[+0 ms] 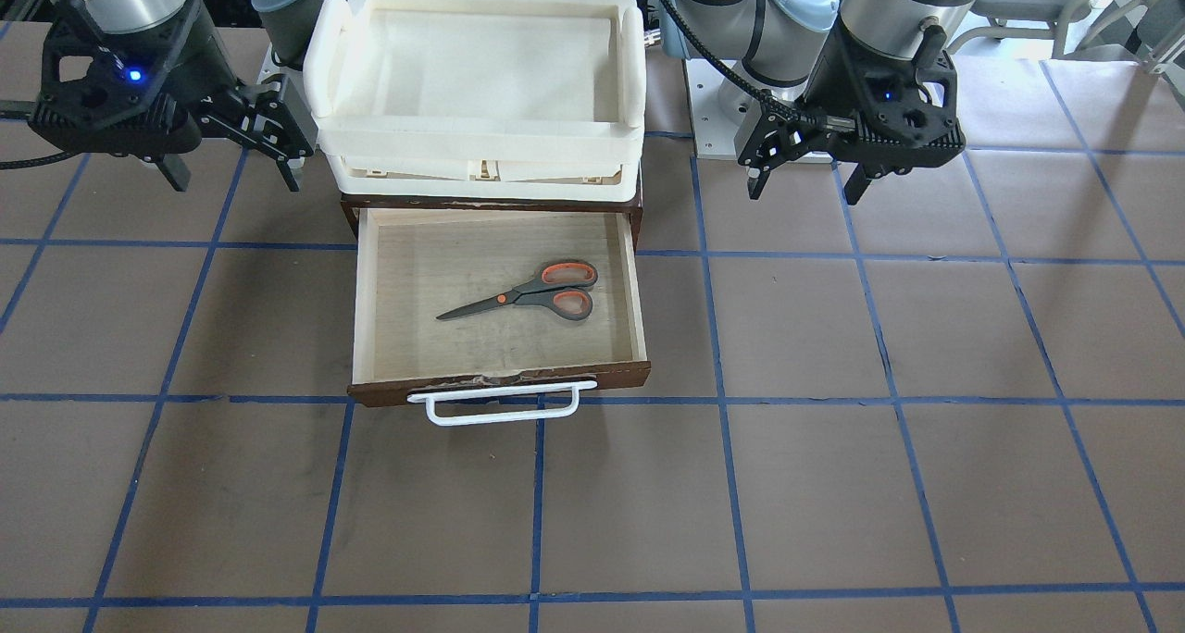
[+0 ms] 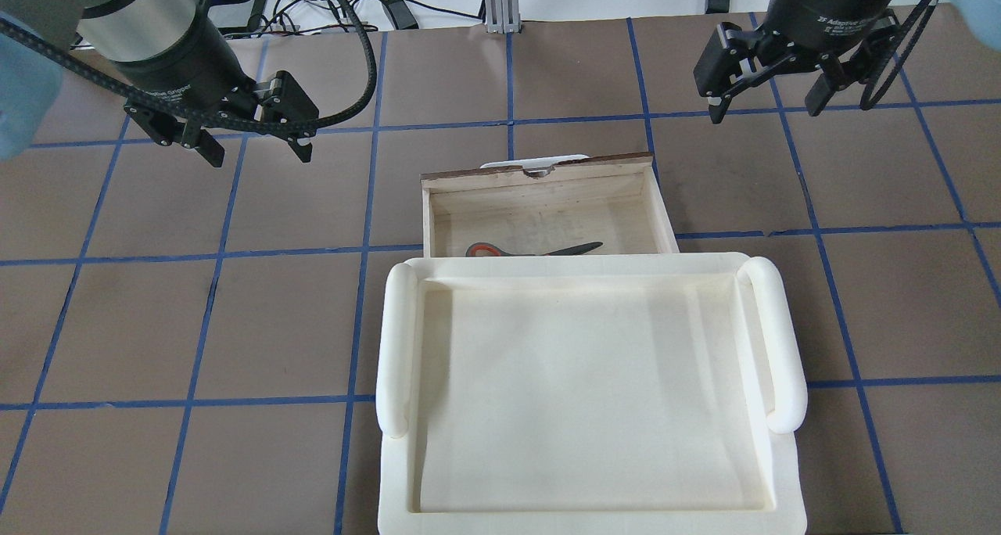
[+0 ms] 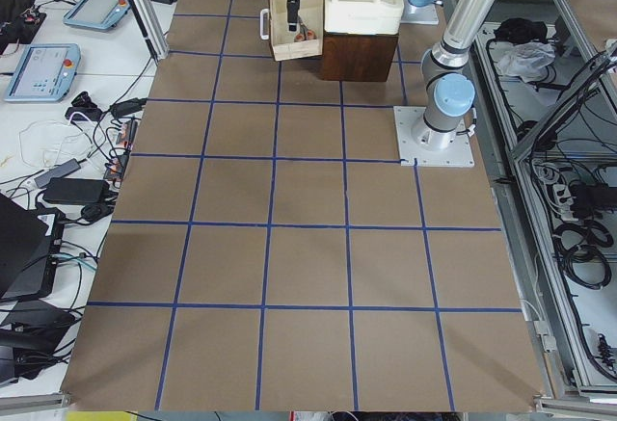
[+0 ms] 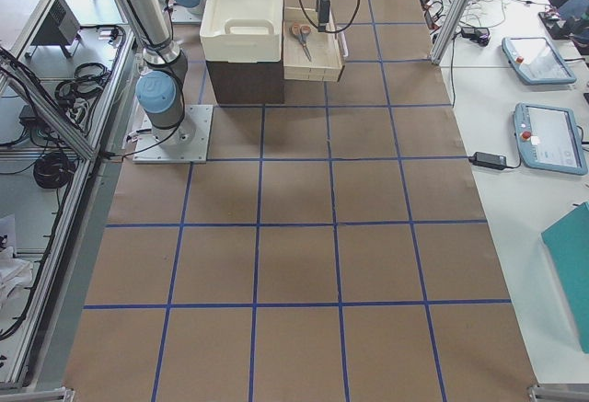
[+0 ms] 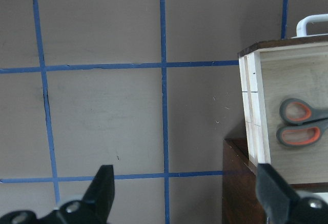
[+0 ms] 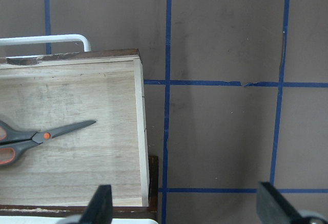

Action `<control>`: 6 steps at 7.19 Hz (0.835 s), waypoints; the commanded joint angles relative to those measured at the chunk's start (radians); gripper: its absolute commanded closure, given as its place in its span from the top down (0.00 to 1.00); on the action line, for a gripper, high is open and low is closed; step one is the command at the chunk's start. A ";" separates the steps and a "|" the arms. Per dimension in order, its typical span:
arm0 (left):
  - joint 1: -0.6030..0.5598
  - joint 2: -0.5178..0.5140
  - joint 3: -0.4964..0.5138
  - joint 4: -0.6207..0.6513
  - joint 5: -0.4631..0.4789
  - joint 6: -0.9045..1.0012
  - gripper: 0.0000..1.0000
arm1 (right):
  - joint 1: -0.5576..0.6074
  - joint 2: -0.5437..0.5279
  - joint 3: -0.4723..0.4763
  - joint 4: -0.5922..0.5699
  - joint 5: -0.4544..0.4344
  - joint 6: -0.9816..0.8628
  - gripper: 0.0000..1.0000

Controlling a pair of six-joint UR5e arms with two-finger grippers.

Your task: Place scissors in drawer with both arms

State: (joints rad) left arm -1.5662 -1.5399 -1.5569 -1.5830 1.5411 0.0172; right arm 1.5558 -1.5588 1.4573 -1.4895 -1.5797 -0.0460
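Since the grey-orange scissors (image 1: 528, 292) lie in the brown wooden drawer (image 1: 364, 291) — left gripper (image 1: 805, 187), right gripper (image 1: 233, 178) gaping empty — push it squarely toward the robot-side edge.

Bright, even light from overhead fills every view, and the matte counter (image 1: 833, 485) looks flatly lit. Shadows are soft and faint, with slight shade inside the drawer (image 1: 364, 300) at 12 o'clock. The wrist views blur the near fingers (image 5: 105, 183) at 6 o'clock.
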 commanded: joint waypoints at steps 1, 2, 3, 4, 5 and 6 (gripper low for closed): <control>0.000 0.017 -0.034 0.001 0.001 0.001 0.99 | 0.000 0.000 0.000 0.000 0.003 0.000 1.00; 0.000 0.020 -0.038 0.001 0.001 0.001 1.00 | 0.000 0.000 0.000 0.000 0.003 0.000 1.00; 0.000 0.024 -0.038 0.001 0.001 0.001 1.00 | 0.001 0.000 0.000 0.000 0.003 0.000 1.00; 0.000 0.030 -0.040 0.001 0.001 0.001 1.00 | 0.000 0.000 0.002 0.000 0.003 0.002 1.00; 0.000 0.027 -0.040 0.001 -0.001 0.001 1.00 | 0.001 0.000 0.000 0.000 0.003 0.002 1.00; 0.002 0.029 -0.040 0.001 -0.004 0.000 1.00 | 0.001 0.000 0.000 0.000 0.003 0.000 1.00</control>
State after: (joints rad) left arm -1.5659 -1.5122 -1.5964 -1.5815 1.5399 0.0181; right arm 1.5566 -1.5585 1.4577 -1.4895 -1.5770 -0.0450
